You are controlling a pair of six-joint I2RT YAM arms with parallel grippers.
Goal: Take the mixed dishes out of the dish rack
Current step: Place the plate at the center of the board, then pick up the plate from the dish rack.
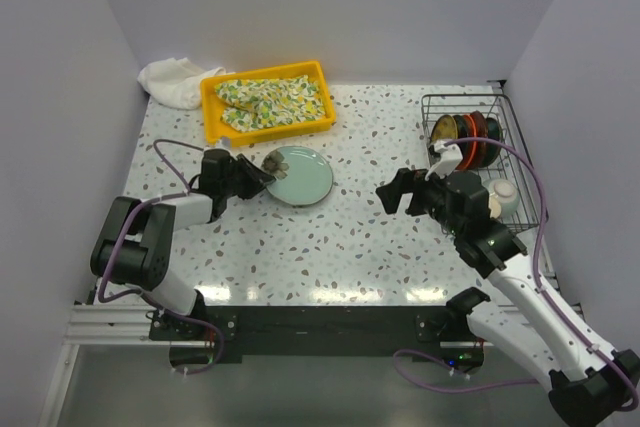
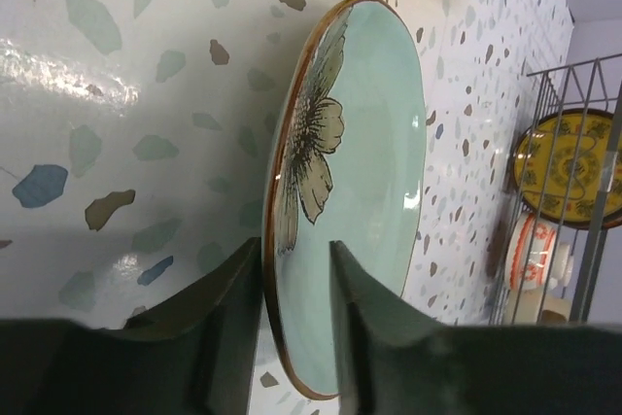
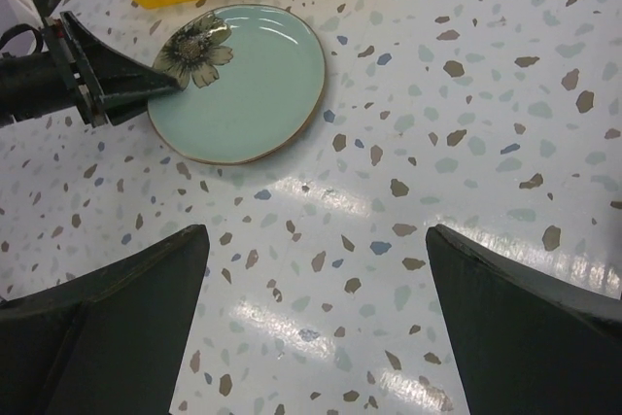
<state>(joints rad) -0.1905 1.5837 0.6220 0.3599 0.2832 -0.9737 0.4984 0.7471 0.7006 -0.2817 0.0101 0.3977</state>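
Note:
The pale green-blue plate (image 1: 300,175) with a dark flower lies on the table left of centre. My left gripper (image 1: 262,175) straddles its near-left rim, one finger under and one over, jaws close together on the plate (image 2: 374,143). It also shows in the right wrist view (image 3: 248,80). The dish rack (image 1: 522,137) stands at the right. It holds the brown-yellow patterned plate (image 1: 445,130) and the black-red bowl (image 1: 478,132) on edge, and a pale bowl (image 1: 506,195) at its near end. My right gripper (image 1: 392,192) is wide open and empty over bare table (image 3: 316,230).
A yellow tray (image 1: 212,112) holding a floral cloth (image 1: 272,99) sits at the back left, with a white cloth (image 1: 172,82) beside it. Walls close in the left, back and right sides. In the left wrist view, a red-patterned white bowl (image 2: 533,252) stands in the rack (image 2: 583,240).

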